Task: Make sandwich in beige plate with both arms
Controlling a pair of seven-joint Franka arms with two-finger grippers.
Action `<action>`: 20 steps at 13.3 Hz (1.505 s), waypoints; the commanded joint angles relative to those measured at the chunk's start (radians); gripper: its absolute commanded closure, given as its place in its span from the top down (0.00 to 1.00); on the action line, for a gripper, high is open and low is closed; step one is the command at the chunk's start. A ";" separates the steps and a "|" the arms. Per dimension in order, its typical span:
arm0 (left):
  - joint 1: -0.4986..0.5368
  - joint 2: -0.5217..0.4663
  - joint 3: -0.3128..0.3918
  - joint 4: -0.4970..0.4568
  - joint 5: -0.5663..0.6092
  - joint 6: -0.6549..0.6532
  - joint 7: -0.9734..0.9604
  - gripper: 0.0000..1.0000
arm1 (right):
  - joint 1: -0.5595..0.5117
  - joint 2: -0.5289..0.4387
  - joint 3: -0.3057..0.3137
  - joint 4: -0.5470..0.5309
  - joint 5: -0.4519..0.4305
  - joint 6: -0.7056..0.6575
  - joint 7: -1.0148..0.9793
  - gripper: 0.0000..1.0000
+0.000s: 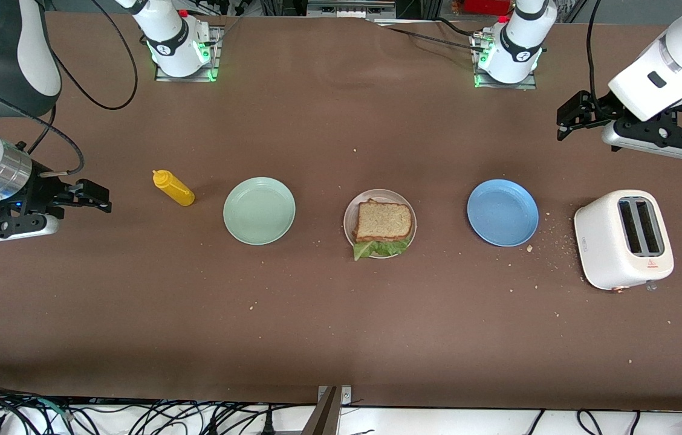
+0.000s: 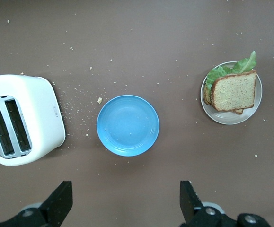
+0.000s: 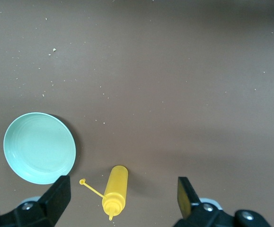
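And here is the sandwich (image 1: 383, 222), assembled and sitting on the beige plate (image 1: 348, 222) at the middle of the brown table (image 1: 341, 326) — a slice of brown wholegrain bread on top, a second slice peeking out underneath in the left wrist view, and the ruffled lettuce leaf (image 1: 379, 248) spilling over the plate's rim on the side nearer the front camera. Toward the left arm's end of the table sits the blue plate (image 1: 503, 212), bare, and past it the white two-slot toaster (image 1: 624, 239), with crumbs (image 1: 552, 232) scattered on the table between them. Toward the right arm's end lies the mint green plate (image 1: 259, 211), also bare, and beside it the yellow squeeze bottle (image 1: 173, 188), lying on its side. The left gripper (image 1: 566, 125) hangs up in the air at its end of the table, near the toaster — fingers spread wide, nothing between them. The right gripper (image 1: 97, 198) hovers over bare table at its own end, next to the squeeze bottle, jaws likewise released and gripping nothing. Both grippers are well apart from the sandwich.
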 commanded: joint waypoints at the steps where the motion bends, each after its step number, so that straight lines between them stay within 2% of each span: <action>1: 0.007 0.012 0.004 0.028 -0.023 -0.014 0.001 1.00 | -0.016 -0.012 0.011 -0.013 -0.013 -0.005 0.002 1.00; 20: 0.052 0.012 0.010 0.030 -0.015 -0.033 -0.002 1.00 | -0.017 -0.009 0.011 0.005 -0.005 -0.003 0.010 1.00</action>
